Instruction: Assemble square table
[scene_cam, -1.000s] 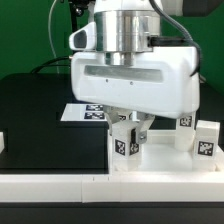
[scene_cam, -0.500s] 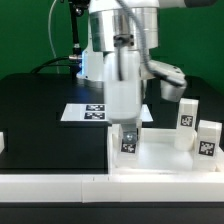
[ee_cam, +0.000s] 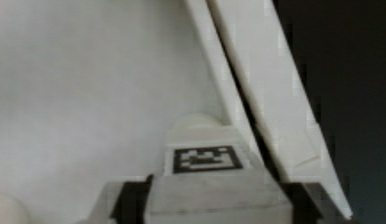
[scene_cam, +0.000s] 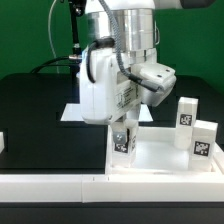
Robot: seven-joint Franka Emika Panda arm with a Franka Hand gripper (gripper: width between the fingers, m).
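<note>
White plastic square table slab [scene_cam: 165, 158]: lies flat against the low white border bars [scene_cam: 60, 183], at the exterior view's right. One tagged leg [scene_cam: 124, 139] stands upright at its near corner, seen between my fingers [ee_cam: 129, 203] in the wrist view. My gripper [scene_cam: 124, 128] sits around this leg; whether the jaws clamp it I cannot tell. Two more tagged legs [scene_cam: 195, 128] stand on the slab's right side. Marker board [scene_cam: 72, 113]: flat on the black table [scene_cam: 35, 115] behind.
</note>
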